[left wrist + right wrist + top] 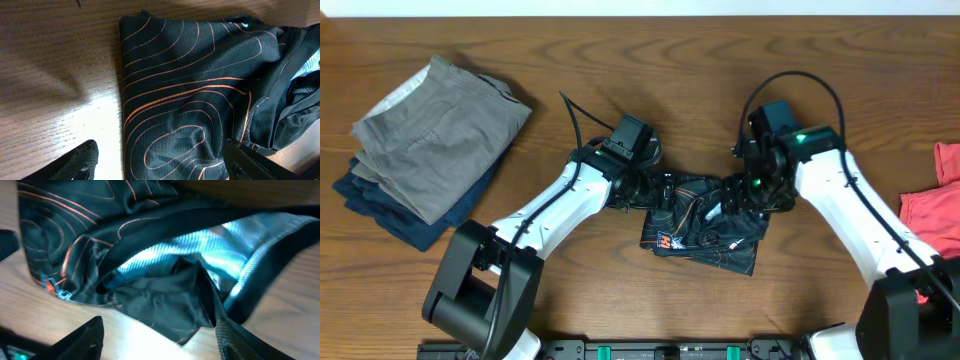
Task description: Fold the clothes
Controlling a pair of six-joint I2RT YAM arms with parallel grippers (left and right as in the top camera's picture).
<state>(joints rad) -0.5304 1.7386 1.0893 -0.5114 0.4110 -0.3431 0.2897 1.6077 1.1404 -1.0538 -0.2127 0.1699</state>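
Note:
The clothes, a black jersey (705, 228) with thin orange contour lines, lies folded into a small bundle at the table's middle. My left gripper (653, 190) is at the bundle's left end. In the left wrist view it (162, 167) stands open over the patterned cloth (190, 90), one finger (80, 162) above bare wood and the other (250, 162) over the fabric. My right gripper (735, 198) is at the bundle's right end. In the right wrist view it (160, 345) is open with the jersey's loose edge (165, 305) between its fingers.
A stack of folded grey and navy trousers (430, 145) lies at the far left. A red shirt (940, 205) shows at the right edge. Bare wooden table (620, 60) surrounds the bundle.

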